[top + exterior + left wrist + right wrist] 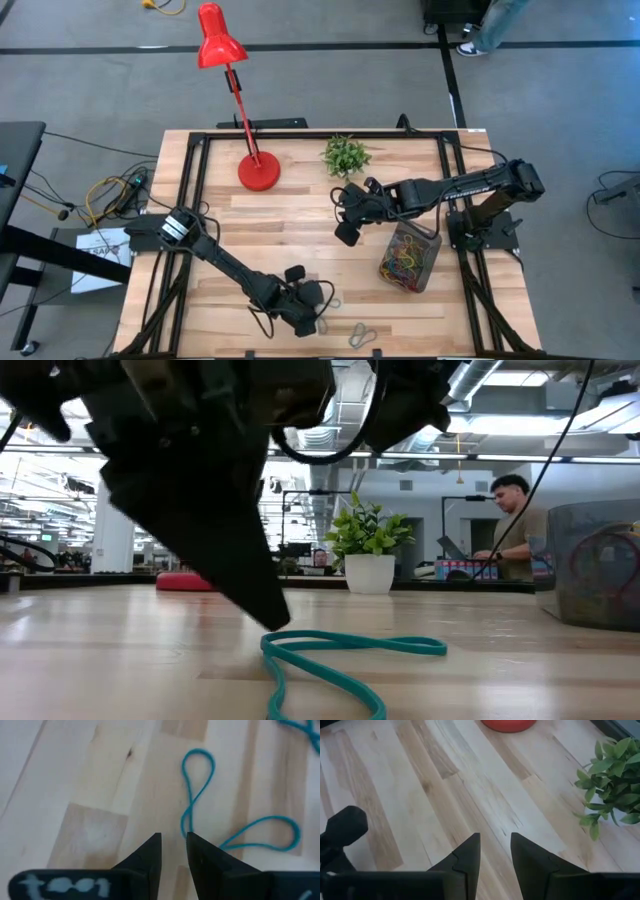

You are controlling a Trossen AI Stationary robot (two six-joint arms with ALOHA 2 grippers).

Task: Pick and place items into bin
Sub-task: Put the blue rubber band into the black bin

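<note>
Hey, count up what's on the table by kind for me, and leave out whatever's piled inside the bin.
Red lamp: 1
Green plant: 1
Bin: 1
Loose bands: 2
Total: 5

Bin (409,257) right; loops (362,334) near front edge.
</note>
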